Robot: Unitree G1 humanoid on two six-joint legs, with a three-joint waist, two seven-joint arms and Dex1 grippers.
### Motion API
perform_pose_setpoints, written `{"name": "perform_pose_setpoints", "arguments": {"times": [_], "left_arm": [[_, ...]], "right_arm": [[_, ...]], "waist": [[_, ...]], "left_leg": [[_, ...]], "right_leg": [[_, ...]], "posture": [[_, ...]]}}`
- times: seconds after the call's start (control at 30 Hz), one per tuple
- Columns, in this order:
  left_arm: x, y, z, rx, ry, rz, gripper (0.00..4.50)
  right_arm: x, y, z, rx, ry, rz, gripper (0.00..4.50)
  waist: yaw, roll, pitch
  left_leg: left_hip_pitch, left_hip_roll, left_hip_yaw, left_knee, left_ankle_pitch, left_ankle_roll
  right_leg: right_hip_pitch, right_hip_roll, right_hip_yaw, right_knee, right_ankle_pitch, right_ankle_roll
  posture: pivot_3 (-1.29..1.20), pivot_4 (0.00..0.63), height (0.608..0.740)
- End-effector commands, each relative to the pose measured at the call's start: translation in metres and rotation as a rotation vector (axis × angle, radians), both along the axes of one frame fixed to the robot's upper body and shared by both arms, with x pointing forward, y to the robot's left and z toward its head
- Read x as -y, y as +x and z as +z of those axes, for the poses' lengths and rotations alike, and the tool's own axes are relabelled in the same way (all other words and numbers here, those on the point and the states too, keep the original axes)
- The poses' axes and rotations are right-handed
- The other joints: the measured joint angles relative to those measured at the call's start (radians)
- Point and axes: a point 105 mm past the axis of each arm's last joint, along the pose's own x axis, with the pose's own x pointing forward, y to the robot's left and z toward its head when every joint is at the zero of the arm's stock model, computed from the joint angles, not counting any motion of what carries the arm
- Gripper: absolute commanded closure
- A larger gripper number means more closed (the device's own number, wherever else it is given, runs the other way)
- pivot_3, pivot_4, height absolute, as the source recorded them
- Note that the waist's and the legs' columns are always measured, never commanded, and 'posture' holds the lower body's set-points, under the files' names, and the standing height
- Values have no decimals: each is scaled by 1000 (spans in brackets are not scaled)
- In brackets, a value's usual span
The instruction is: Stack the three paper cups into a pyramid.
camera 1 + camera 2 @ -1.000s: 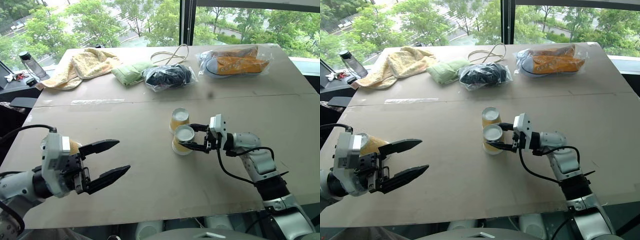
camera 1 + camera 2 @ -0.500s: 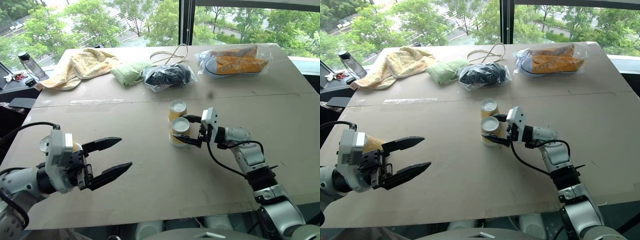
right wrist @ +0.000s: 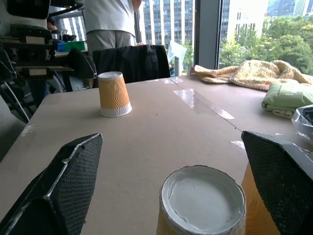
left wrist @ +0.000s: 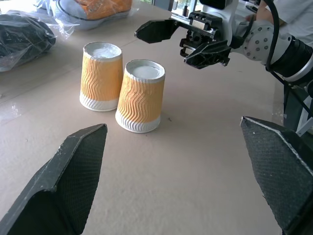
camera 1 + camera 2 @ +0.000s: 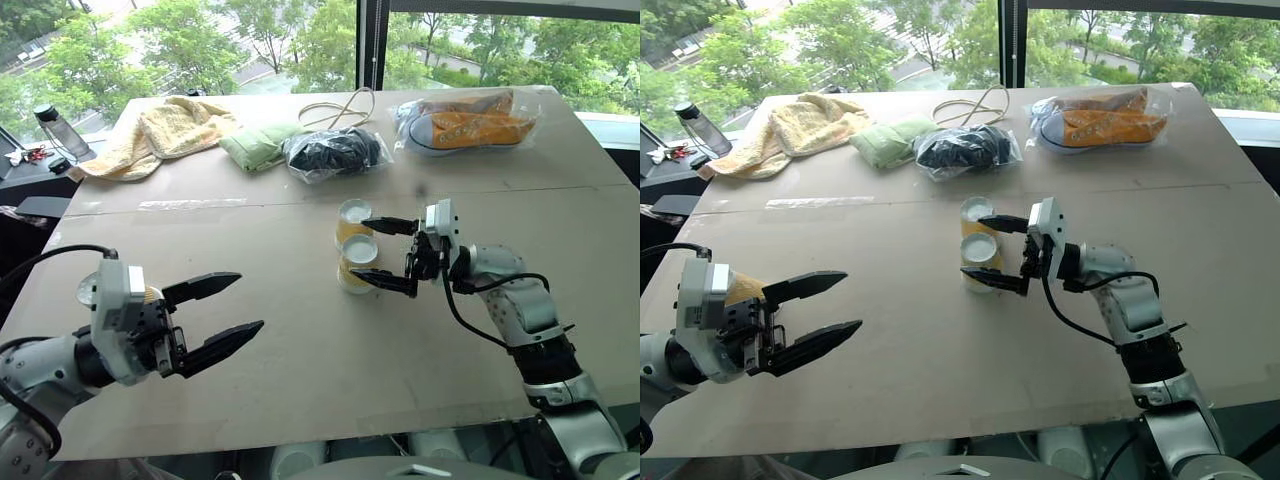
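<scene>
Two yellow ribbed paper cups stand upside down and side by side at the table's middle, the nearer cup (image 5: 357, 264) touching the farther cup (image 5: 354, 220). My right gripper (image 5: 388, 254) hovers open at the nearer cup, its fingers spread wider than the cup and clear of it. In the right wrist view that cup's white base (image 3: 203, 201) lies between the fingers. The third cup (image 3: 113, 94) stands upside down at the table's left, partly hidden behind my left wrist (image 5: 110, 300). My left gripper (image 5: 247, 303) is open and empty, pointing toward the pair.
Along the far edge lie a yellow towel (image 5: 170, 130), a green cloth (image 5: 258, 146), a black bagged bundle (image 5: 335, 152), a cord (image 5: 345, 108) and bagged orange shoes (image 5: 470, 125). A bottle (image 5: 58, 128) stands off the table's left. A person (image 3: 110, 19) stands beyond a chair.
My right gripper set the nearer cup down beside the other, opened, and rose a little off it. The left arm has stayed in place.
</scene>
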Motion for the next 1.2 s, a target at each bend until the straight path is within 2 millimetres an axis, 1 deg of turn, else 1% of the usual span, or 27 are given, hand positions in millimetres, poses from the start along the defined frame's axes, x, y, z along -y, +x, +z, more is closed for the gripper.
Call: {"name": "perform_pose_setpoints", "arguments": {"times": [0.03, 0.13, 0.3, 0.47, 0.57, 0.9, 1.2], "left_arm": [[0, -2, 11, 49, -20, 9, 0], [0, -2, 14, 64, -25, 15, 0], [-1, 0, 23, 103, -38, 32, 0], [1, 0, 26, 108, -33, 23, 0], [1, 1, 28, 120, -24, 23, 0], [1, 0, 29, 130, -17, 26, 0], [0, 0, 32, 145, -27, 37, 0]], "right_arm": [[6, 28, 30, 80, 46, -123, 8], [5, 49, 30, 58, 1, -160, 8], [-12, 62, 31, 64, -105, -116, 8], [-21, 66, 13, 15, -270, -38, 8], [-24, 71, 10, -26, -290, -36, 8], [-25, 83, 1, -84, -371, -39, 8], [-31, 79, -3, -101, -401, 14, 8]], "waist": [[-1, 0, 0], [2, -1, 0], [0, -1, 1], [-5, -1, 1], [-9, -1, 1], [-24, -1, 1], [-24, -1, 1]], "left_leg": [[0, 0, 0, 0, 0, 0], [0, 0, 0, 0, 0, 0], [-4, 0, 1, 0, 0, -1], [-7, 0, 2, -1, 1, -1], [-7, 0, 2, -1, 1, -1], [-7, 0, 3, -1, 1, -2], [-7, 0, 3, -1, 2, -3]], "right_leg": [[0, 0, 0, 0, 0, 0], [0, 0, 0, 0, 0, 0], [-5, 0, 0, 0, 0, 0], [-9, 0, 1, 1, 0, 0], [-9, 0, 1, 1, 0, 0], [-10, -1, 2, 2, 0, 0], [-11, -2, 2, 2, 0, 0]], "posture": [[0, 150, 740], [0, 150, 740], [0, 150, 740], [0, 150, 740], [0, 150, 740], [0, 150, 740], [0, 150, 740]]}}
